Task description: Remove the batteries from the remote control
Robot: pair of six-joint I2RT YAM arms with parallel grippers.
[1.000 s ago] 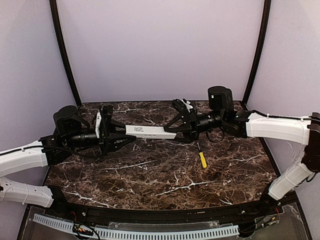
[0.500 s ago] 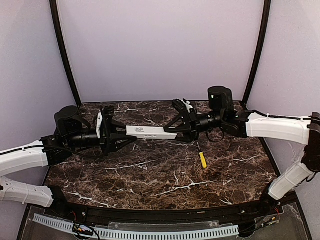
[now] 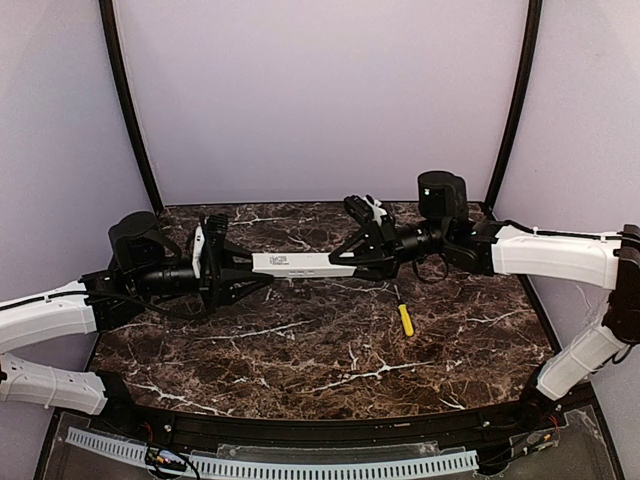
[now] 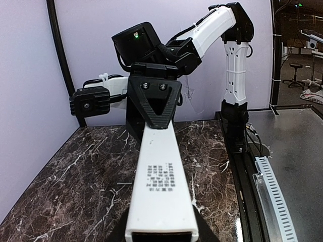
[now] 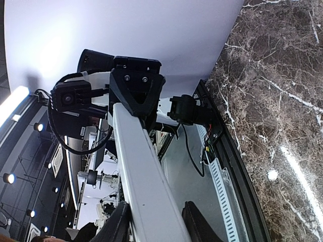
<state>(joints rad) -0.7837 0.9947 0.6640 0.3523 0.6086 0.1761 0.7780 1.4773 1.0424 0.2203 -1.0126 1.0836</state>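
- The left end effector (image 3: 238, 270) has not changed over the last second. It is clenched on the left end of the remote control (image 3: 300, 264), and in its wrist view dark fingers (image 4: 126, 233) show under the near end of the white bar.
- The remote control is off the bench (image 3: 300, 360), roughly level above its far half, bridging the two arms. It has not visibly shifted.
- The right end effector (image 3: 352, 258) is what changed: a second ago it stood wider around the right end of the remote, and it has since narrowed. In the right wrist view its fingers (image 5: 199, 223) sit on either side of the bar, though I cannot tell how firm any hold on the remote is.
- My reading is that both ends are meant to be held, to steady the remote for working on its back. No open recess shows on the upward face and no batteries are in view, so they are probably not out yet.
- The yellow-handled screwdriver (image 3: 405, 319) lies untouched on the bench, nearer than the right end effector and to its right.
- A block of small dark print (image 4: 160, 177) sits on the remote's upward face, in several short lines, nearer the left end. It is too fine to read and no brand name can be made out. A green light (image 4: 135, 35) glows on the right arm's housing.
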